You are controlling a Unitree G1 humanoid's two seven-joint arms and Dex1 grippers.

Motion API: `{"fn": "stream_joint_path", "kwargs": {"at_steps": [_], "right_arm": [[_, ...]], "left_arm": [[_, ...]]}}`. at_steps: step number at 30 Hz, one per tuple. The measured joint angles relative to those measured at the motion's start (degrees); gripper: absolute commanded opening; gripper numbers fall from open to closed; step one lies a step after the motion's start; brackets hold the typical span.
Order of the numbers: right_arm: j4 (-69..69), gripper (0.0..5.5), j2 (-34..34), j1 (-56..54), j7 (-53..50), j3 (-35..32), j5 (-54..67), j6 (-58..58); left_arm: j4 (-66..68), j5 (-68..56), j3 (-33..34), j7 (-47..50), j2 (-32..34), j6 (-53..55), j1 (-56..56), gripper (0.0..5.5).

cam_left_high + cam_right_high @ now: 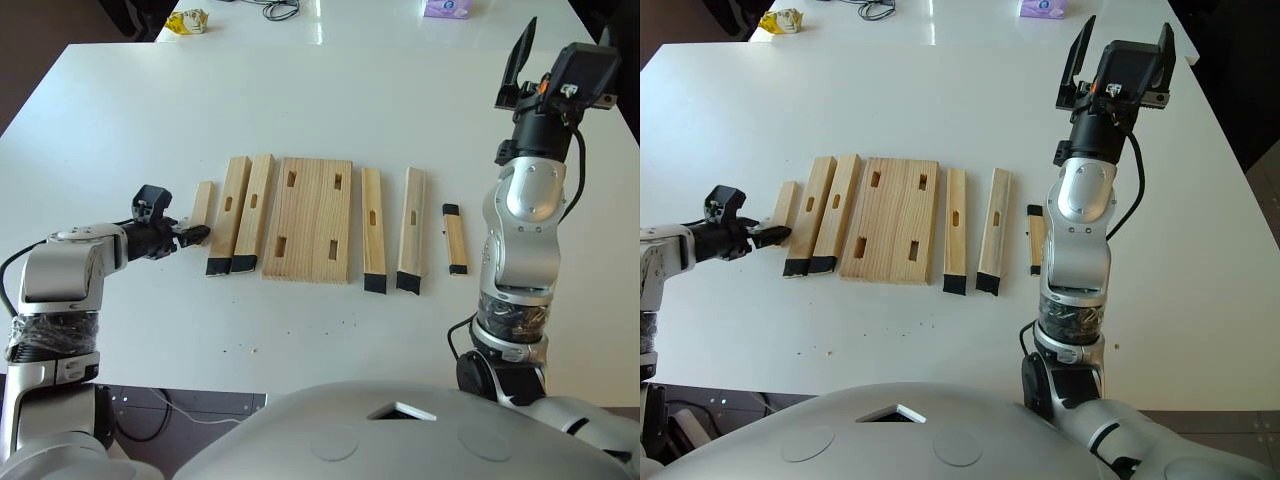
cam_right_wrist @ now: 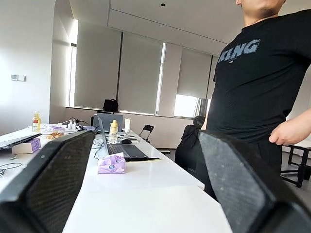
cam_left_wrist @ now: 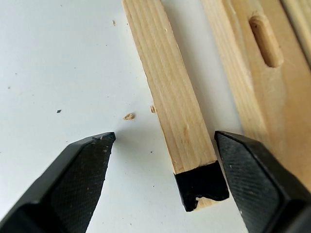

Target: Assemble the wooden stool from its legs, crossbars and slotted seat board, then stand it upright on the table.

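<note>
The slotted seat board [image 1: 310, 218] lies flat mid-table. Two slotted legs [image 1: 242, 212] lie side by side to its left, and two more [image 1: 372, 228] [image 1: 411, 227] to its right. A short crossbar [image 1: 203, 205] lies at the far left, another [image 1: 455, 238] at the far right. My left gripper [image 1: 190, 235] sits low at the table, open, at the left crossbar's near end. In the left wrist view its fingers [image 3: 73, 179] flank the black-tipped end of that crossbar [image 3: 170, 87] without touching. My right gripper [image 1: 1122, 45] is held high above the table's right side, open and empty.
The white table [image 1: 120, 120] has wide bare areas to the left, behind and in front of the row of parts. A yellow item [image 1: 187, 20] and a purple tissue pack [image 1: 446, 8] sit on the far table. A person stands beyond the right gripper.
</note>
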Motion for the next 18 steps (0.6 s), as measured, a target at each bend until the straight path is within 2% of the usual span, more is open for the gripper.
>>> {"fn": "stream_joint_path", "kwargs": {"at_steps": [15,18], "right_arm": [[-1.36,3.96,1.42,2.49,-0.74,-0.11,-1.28,0.01],[-1.38,3.96,1.61,2.49,-0.74,-0.16,-1.28,0.01]], "left_arm": [[-4.33,-0.12,-0.68,0.01,1.41,2.08,2.44,1.55],[-4.74,-0.12,-1.11,0.05,1.60,1.66,2.73,1.32]]}}
